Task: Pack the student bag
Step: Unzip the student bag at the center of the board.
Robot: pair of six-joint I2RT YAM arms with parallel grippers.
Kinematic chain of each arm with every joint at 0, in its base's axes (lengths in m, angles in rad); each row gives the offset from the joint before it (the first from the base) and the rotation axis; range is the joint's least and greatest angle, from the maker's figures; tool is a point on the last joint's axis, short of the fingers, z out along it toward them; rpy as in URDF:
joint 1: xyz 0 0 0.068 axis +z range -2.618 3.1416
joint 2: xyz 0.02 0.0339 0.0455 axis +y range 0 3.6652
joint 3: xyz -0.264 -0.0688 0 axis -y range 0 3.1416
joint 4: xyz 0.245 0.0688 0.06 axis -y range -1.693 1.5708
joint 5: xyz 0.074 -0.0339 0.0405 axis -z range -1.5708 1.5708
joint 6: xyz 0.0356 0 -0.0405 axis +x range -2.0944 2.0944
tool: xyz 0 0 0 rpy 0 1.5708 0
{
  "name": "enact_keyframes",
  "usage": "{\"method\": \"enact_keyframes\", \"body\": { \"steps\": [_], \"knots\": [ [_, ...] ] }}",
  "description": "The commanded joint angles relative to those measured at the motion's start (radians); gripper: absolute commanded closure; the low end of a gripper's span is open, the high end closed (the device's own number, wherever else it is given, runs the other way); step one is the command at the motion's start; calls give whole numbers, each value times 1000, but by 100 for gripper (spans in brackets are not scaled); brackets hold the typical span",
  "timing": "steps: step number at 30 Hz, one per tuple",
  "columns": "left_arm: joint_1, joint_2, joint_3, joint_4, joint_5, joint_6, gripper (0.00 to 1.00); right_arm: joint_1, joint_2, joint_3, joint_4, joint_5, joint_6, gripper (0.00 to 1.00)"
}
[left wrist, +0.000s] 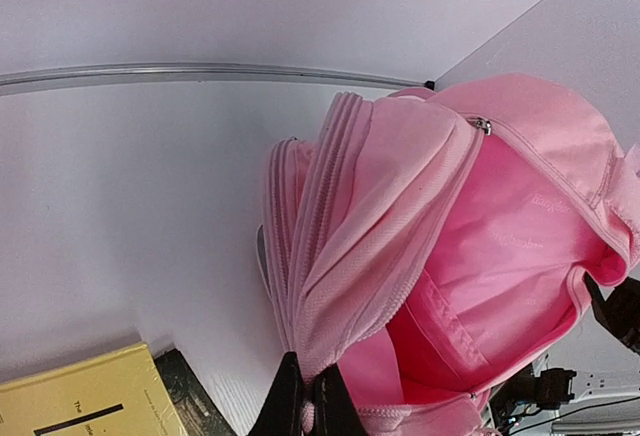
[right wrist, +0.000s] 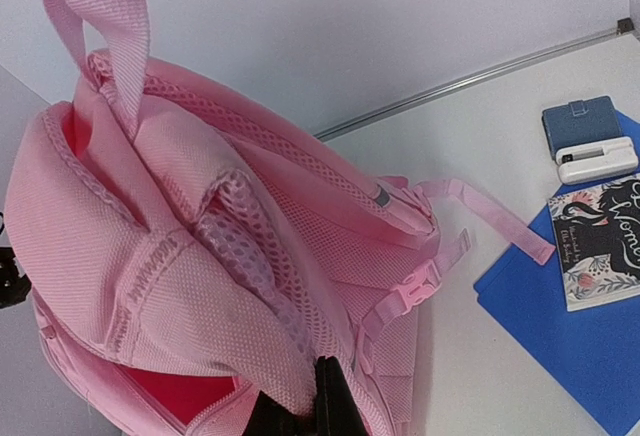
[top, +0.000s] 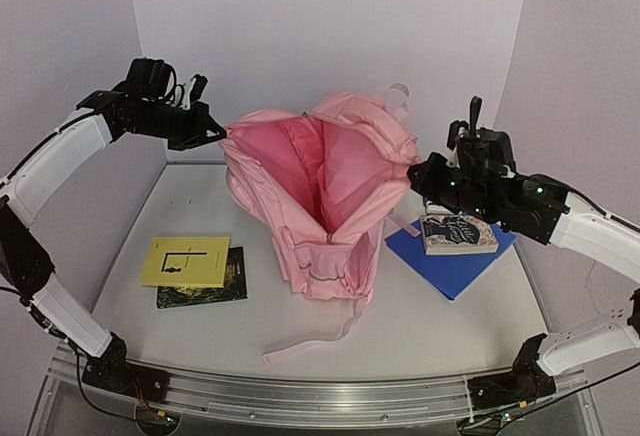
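Observation:
The student bag is a large light-pink backpack standing mid-table, its main opening spread wide and showing red-pink lining. My left gripper is shut on the bag's left rim; in the left wrist view the fingertips pinch the zipper edge of the bag. My right gripper is shut on the bag's right side; in the right wrist view it pinches the fabric by the mesh back panel. Both hold the opening apart.
A yellow book lies on a dark book at the left. A blue folder at the right carries a patterned book. A small blue and white case lies behind it. A loose strap trails toward the front edge.

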Motion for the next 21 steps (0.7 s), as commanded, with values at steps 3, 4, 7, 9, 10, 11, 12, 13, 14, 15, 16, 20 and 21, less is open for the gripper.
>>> {"method": "enact_keyframes", "body": {
  "steps": [3,4,7,9,10,11,12,13,14,15,16,20,21],
  "knots": [
    [154,-87,-20,5,-190,0,100,-77,-83,-39,-93,223,59,100],
    [155,-88,-22,19,-149,10,100,-78,-87,-38,-93,220,56,100],
    [154,-93,-33,83,5,57,100,-78,-79,-7,-81,160,-8,100],
    [154,-87,-20,109,142,73,100,-78,-60,28,-77,82,-61,97],
    [153,-81,-10,125,212,75,100,-78,-48,44,-77,37,-87,89],
    [153,-75,1,137,281,73,100,-77,-41,55,-77,-5,-100,78],
    [153,-70,13,150,323,69,100,-77,-39,62,-77,-33,-107,64],
    [153,-64,24,165,366,63,100,-78,-38,65,-77,-61,-113,50],
    [152,-59,37,178,408,54,100,-78,-38,68,-76,-89,-117,40],
    [149,-55,48,192,429,44,100,-78,-39,71,-77,-103,-117,36],
    [148,-49,60,203,453,33,100,-77,-40,74,-79,-116,-115,32],
    [128,-23,118,224,497,14,100,-79,-63,82,-117,-71,-79,15],
    [123,-16,131,230,503,7,100,-79,-72,86,-127,-51,-77,11]
  ]
}}
